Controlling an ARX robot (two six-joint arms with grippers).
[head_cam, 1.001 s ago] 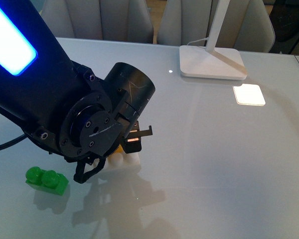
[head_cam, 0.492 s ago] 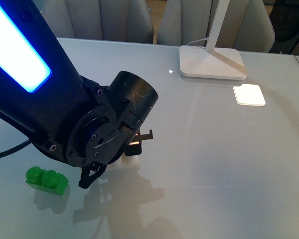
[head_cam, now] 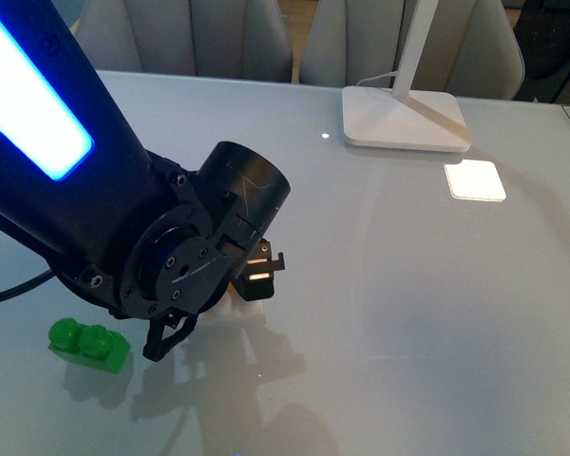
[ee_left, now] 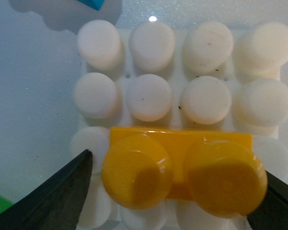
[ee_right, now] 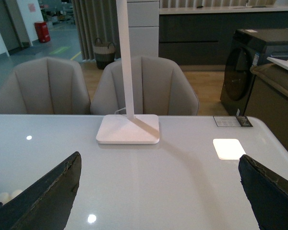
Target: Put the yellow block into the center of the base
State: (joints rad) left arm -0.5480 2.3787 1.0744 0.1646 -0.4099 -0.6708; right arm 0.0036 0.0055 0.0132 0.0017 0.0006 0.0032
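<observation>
In the left wrist view the yellow block [ee_left: 182, 172], with two round studs, sits on the white base [ee_left: 149, 96], on the stud row second from my wrist. My left gripper [ee_left: 177, 165] is open, with one dark finger [ee_left: 53, 201] on each side of the block and not clamped on it. In the front view the left arm covers the base, and only a white sliver [head_cam: 245, 310] shows. The yellow block is mostly hidden there. My right gripper [ee_right: 158, 191] is open and empty above bare table.
A green two-stud brick [head_cam: 87, 344] lies left of the left arm. A blue brick corner [ee_left: 91, 4] shows beyond the base. The white lamp foot [head_cam: 404, 119] stands at the back, with a bright light patch [head_cam: 475, 180] beside it.
The left wrist has shifted slightly down and left over the base. The yellow sliver that was hidden under it one second ago now shows. The green brick has not moved.
</observation>
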